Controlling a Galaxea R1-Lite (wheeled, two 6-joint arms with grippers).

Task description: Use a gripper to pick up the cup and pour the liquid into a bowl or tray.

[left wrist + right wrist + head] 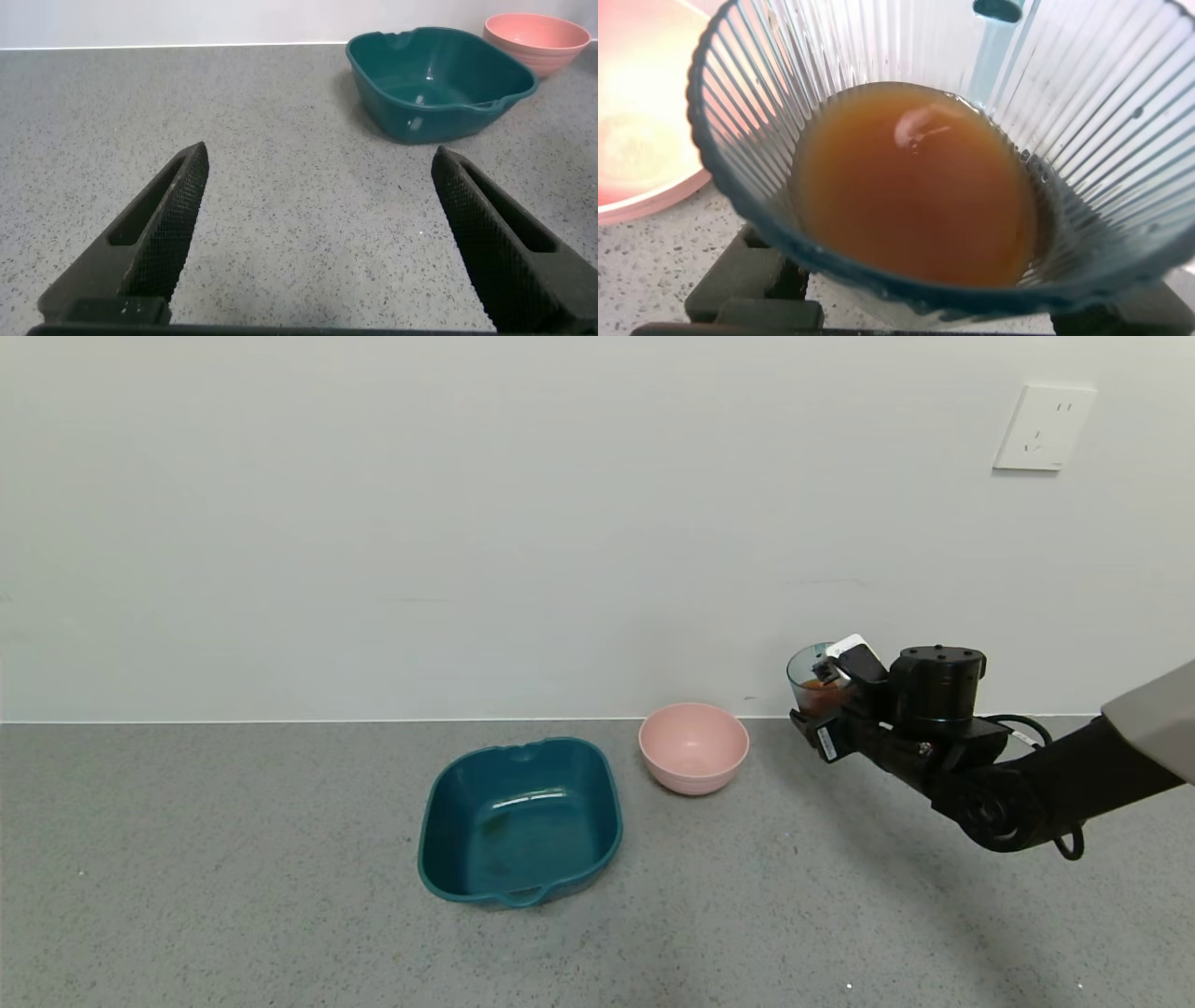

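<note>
My right gripper (822,705) is shut on the cup (808,678), a translucent blue-grey ribbed tumbler, and holds it above the counter to the right of the pink bowl (693,747). The cup (1102,112) fills the right wrist view, tilted a little, with red-orange liquid (910,182) in its bottom; the same liquid shows through the cup wall in the head view (814,686). The pink bowl's rim (635,201) shows beside the cup and looks empty. My left gripper (318,173) is open and empty over bare counter, out of the head view.
A dark-teal squarish tray (520,819) with handles sits left of the pink bowl and looks empty; it also shows in the left wrist view (439,79) with the bowl (539,39) beyond it. The white wall runs behind the counter, with a socket (1043,427) at upper right.
</note>
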